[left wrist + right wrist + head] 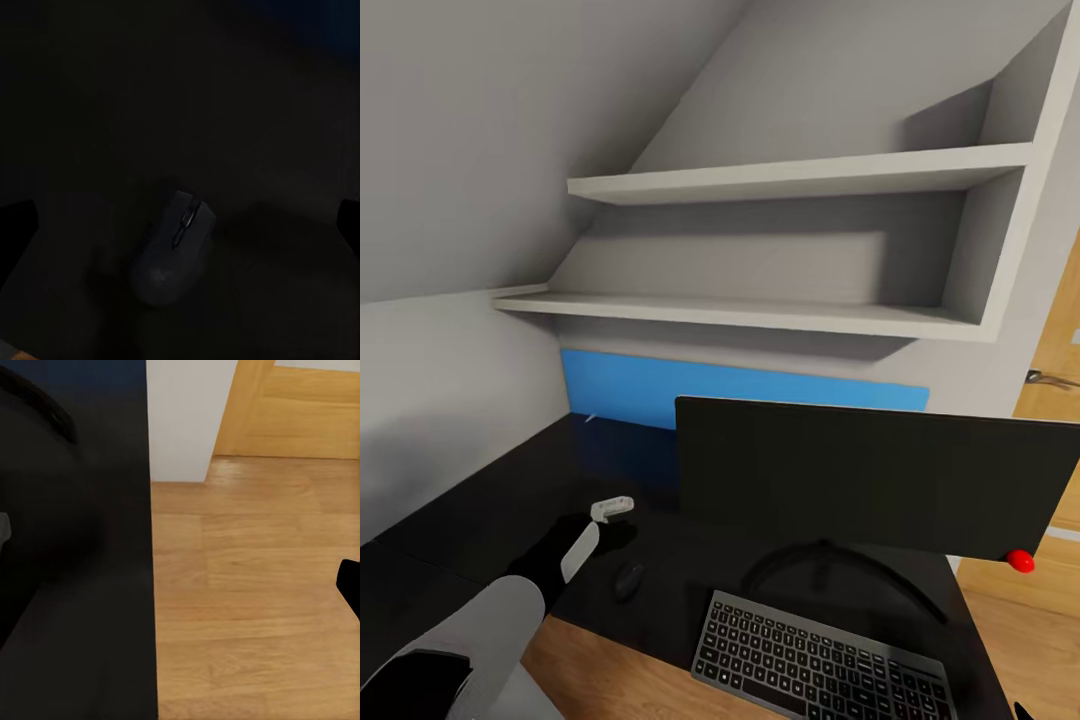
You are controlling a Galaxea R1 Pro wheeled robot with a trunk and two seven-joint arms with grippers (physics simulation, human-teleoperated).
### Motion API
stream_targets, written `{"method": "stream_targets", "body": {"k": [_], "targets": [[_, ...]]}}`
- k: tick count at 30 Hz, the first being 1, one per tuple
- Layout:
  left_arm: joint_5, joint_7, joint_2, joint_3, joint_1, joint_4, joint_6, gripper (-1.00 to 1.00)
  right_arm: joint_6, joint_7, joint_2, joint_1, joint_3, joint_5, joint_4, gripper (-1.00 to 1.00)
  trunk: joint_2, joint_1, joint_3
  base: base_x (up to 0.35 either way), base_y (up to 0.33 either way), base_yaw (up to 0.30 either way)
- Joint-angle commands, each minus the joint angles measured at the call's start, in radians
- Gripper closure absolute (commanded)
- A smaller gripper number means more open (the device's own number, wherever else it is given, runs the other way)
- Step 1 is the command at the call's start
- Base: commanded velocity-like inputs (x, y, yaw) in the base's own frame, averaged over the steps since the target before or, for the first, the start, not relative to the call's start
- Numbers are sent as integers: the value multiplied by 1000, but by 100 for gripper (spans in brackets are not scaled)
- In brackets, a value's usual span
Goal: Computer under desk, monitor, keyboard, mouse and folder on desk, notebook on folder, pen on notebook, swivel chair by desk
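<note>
The left gripper (180, 225) hangs over the mouse (627, 579) near the counter's (480, 520) front edge, fingers released. The right gripper's (180, 577) fingers are spread too.

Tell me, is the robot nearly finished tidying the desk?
Not yet. The monitor stands on the desk, the keyboard lies in front of it, and the mouse sits beside the keyboard. The left gripper hovers above the mouse, fingers apart, holding nothing. Folder, notebook, pen and chair are still left to do; none sits on the desk here.
</note>
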Motion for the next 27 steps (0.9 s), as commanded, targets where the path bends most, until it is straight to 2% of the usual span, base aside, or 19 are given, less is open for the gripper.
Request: {"method": "stream_targets", "body": {"k": [1,6,10,13,14,18,22,27], "targets": [[6,7,0,-9,-1,-1,4,-100,6,2,0,0,-1,-6,-2,-100,-8,4,-5,0,0,0],[-32,4,0,-32,-5,6,4,-100,6,3,0,1,-1,-6,-4,-100,-43,23,-20,0,0,0],[-39,-2,0,-41,-5,16,3,-100,8,0,-2,0,-5,-6,-11,-100,-71,39,-33,0,0,0],[-42,-18,0,-45,-4,23,1,-100,15,-3,-2,-1,-52,-6,-28,-100,-92,50,-42,0,0,0],[-43,-23,1,-46,-4,26,1,-100,17,-4,-2,-2,-91,-5,-32,-100,-99,54,-46,0,0,-17],[-44,-29,1,-47,-3,31,-1,-100,19,-5,-2,-3,-158,-4,-39,-100,-127,69,-60,0,0,-94],[-44,-31,1,-47,-2,33,-5,-100,17,-5,-1,-3,-180,-3,-54,-100,-155,85,-74,0,0,-173],[-44,-32,2,-47,-2,33,-8,-100,16,-4,0,-4,-186,-2,-77,-100,-190,104,-90,0,0,-55]]}}
